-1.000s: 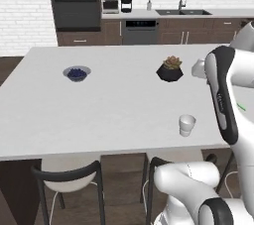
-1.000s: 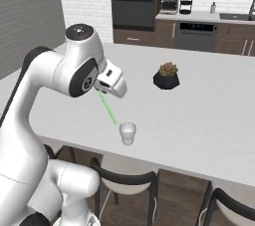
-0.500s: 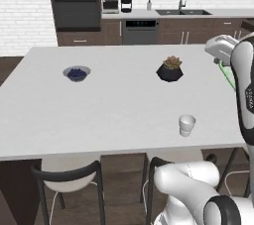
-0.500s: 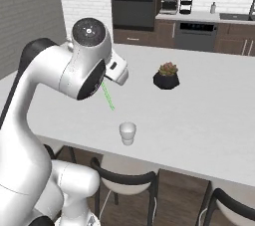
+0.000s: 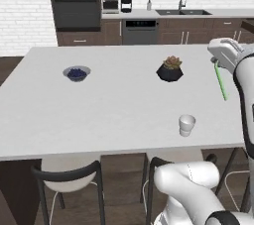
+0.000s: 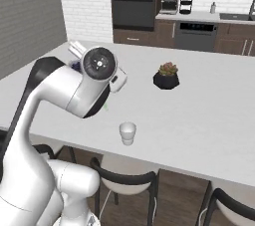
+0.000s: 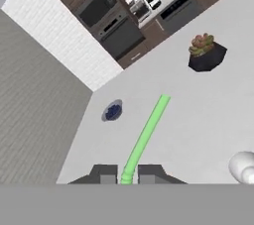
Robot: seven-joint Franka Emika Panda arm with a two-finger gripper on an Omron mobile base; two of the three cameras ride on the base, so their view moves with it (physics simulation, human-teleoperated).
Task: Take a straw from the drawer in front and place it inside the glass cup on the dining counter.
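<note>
Left base view: glass cup [image 5: 186, 124] upright on dining counter [image 5: 114, 105], looks empty; grey bowl [image 5: 77, 73] holds blue contents; plant pot [image 5: 170, 69] further back. Straw [image 5: 220, 81] hangs from gripper [image 5: 217, 61], well right of cup.

Right base view: cup [image 6: 127, 133] near counter's front edge, arm hides most of straw.

Hand view: fingers [image 7: 106, 173] clamp straw [image 7: 145, 137] at its lower end; cup [image 7: 243, 165] off to right.

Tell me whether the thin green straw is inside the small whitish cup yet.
Not yet. The thin green straw is held between the claw fingertips above the counter; the small whitish cup stands apart, nothing in it.
</note>
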